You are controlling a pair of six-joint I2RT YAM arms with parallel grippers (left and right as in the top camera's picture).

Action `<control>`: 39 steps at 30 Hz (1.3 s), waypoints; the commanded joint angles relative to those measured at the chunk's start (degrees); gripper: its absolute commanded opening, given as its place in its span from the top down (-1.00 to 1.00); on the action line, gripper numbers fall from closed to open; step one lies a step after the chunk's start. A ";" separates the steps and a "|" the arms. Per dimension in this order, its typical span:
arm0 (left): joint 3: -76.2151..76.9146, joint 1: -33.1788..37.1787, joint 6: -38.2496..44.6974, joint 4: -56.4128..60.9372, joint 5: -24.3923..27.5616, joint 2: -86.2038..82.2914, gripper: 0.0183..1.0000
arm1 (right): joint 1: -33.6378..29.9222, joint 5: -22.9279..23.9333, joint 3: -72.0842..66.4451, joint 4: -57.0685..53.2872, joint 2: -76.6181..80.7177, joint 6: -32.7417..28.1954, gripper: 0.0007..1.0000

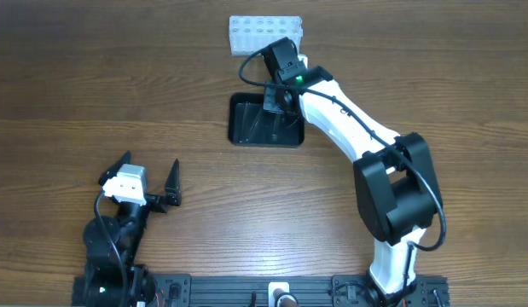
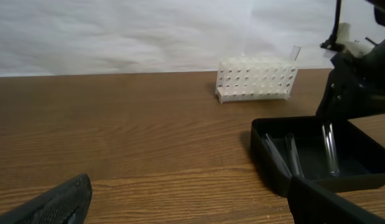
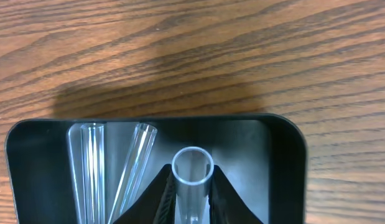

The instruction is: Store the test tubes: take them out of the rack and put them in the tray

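Right gripper [image 3: 192, 178] clamps an upright tube [image 3: 192, 167] over the tray [image 3: 285, 162]; two tubes [image 3: 92, 168] lie inside. Left gripper [image 1: 152, 159] wide open, empty, well apart from the rack [image 1: 264, 34].

Your right arm [image 1: 349, 119] reaches up the table and across toward the middle with its wrist tipped downward. Your right end effector [image 3: 192, 182] is pinched on a test tube [image 3: 193, 190]. Your left arm [image 1: 117, 232] sits folded near its base, and your left end effector [image 1: 150, 162] is spread wide.
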 commanded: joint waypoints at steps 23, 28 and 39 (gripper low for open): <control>-0.28 -0.22 -0.61 -0.13 -0.28 -0.37 -1.00 | -2.34 3.82 1.38 9.27 -12.61 -15.89 -0.63; -0.28 -0.22 -0.61 -0.13 -0.28 -0.37 -1.00 | -5.27 6.99 1.36 18.27 -12.07 -21.18 -0.80; -0.28 -0.22 -0.59 -0.13 -0.28 -0.37 -1.00 | -8.92 7.02 1.38 35.58 0.46 -21.27 -0.91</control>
